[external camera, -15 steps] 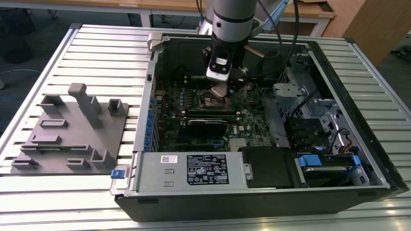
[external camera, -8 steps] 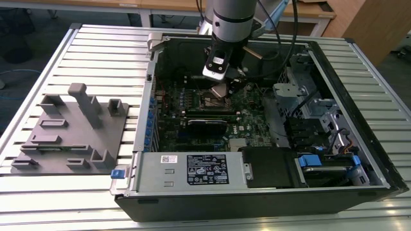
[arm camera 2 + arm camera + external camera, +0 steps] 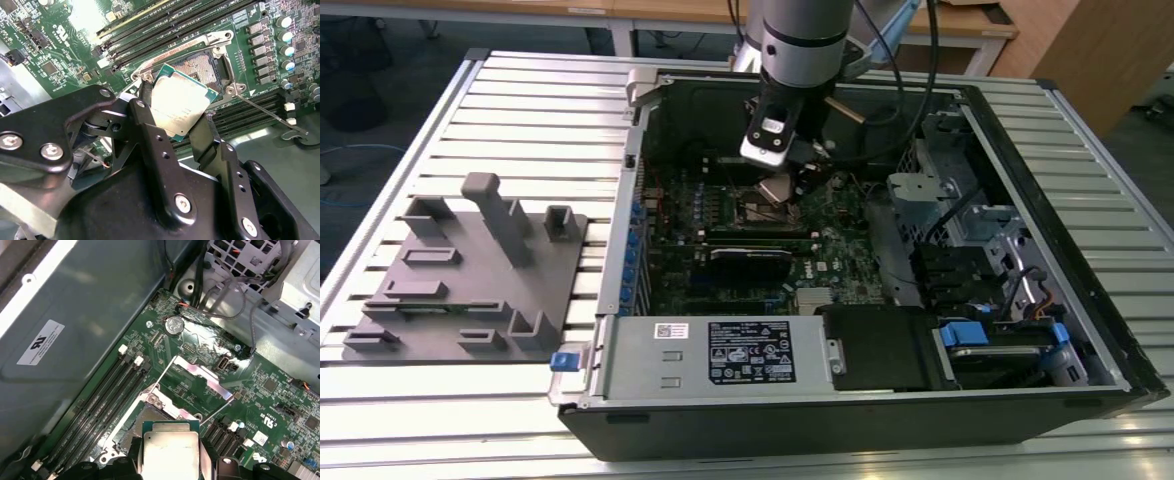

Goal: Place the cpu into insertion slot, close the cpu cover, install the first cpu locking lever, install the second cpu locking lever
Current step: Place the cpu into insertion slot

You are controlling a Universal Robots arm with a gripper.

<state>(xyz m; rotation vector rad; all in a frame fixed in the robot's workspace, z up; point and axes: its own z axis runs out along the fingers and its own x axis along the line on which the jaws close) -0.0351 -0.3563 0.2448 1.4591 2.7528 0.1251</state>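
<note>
While pinching the cpu (image 3: 180, 102) by two opposite edges in the gripper (image 3: 175, 117), holds it tilted over the insertion slot (image 3: 202, 67), silvery top showing. Around it, finds the cpu cover (image 3: 202, 374) swung open and a thin lever (image 3: 265, 112) standing free, on the green motherboard (image 3: 60, 45) inside the open case (image 3: 854, 425).

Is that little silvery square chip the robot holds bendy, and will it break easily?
Probably stiff: the small flat silvery-topped cpu looks unbent with the gripper pinching its edges. Likely light, being thin. Its smooth metal top might slip.
</note>
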